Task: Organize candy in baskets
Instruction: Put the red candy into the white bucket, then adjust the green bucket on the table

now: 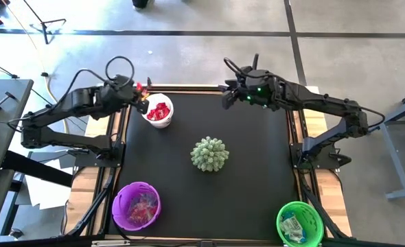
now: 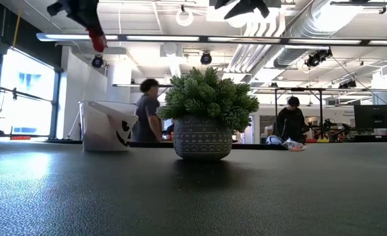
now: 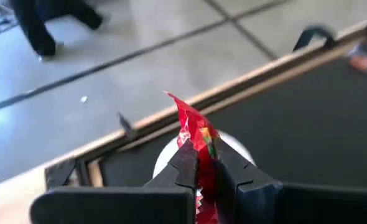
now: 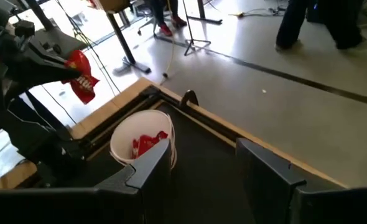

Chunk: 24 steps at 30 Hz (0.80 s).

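Observation:
My left gripper [image 3: 205, 163] hangs over the table's far left corner, shut on a red-wrapped candy [image 3: 196, 127], just beyond the far-left rim of the white basket [image 1: 159, 112]. That basket holds several red candies [image 4: 147, 143]. A purple basket [image 1: 136, 204] with candy stands at the near left, a green basket [image 1: 300, 223] with candy at the near right. My right gripper [image 4: 205, 168] is open with nothing between its fingers, high over the far edge, right of the middle. My left gripper pinches the red candy's wrapper [image 3: 203, 149] between its two fingers. The wrapper's free end [image 3: 180, 106] sticks out past the fingertips. The candy is lifted clear, well above the table and higher than the white basket's rim [image 4: 124, 127].
A spiky pale-green ball in a patterned pot [image 1: 209, 154] stands in the middle of the black mat. A wooden frame [image 1: 113, 130] borders the mat. People move about in the room behind the table [image 2: 147, 111].

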Tool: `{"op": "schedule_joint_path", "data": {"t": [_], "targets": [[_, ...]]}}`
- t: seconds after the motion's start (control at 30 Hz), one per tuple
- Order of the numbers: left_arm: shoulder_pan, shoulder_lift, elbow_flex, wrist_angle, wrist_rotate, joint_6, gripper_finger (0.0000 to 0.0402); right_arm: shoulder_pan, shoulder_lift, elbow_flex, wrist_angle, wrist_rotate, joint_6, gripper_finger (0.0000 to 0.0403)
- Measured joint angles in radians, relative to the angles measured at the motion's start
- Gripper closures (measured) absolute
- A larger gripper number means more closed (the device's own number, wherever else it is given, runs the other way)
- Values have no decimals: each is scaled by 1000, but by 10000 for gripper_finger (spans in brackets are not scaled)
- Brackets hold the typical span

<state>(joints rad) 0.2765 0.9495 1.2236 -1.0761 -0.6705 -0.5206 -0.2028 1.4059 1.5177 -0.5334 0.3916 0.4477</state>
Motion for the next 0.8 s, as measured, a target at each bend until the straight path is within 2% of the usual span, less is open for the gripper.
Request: {"op": "schedule_joint_path", "data": {"t": [0.2, 0.4, 0.6, 0.7, 0.8], "targets": [[14, 53, -1, -44, 41, 18, 379, 0, 2, 0, -45, -17, 27, 227], [22, 113, -1, -21, 17, 158, 331, 0, 2, 0, -92, -18, 47, 227], [42, 156, -1, -15, 8, 166, 292, 0, 2, 0, -135, -18, 50, 227], [42, 161, -1, 28, 19, 166, 285, -3, 2, 0, -189, -16, 53, 227], [42, 158, -1, 124, 72, 175, 285, -27, 2, 0, -309, 3, 133, 227]]}}
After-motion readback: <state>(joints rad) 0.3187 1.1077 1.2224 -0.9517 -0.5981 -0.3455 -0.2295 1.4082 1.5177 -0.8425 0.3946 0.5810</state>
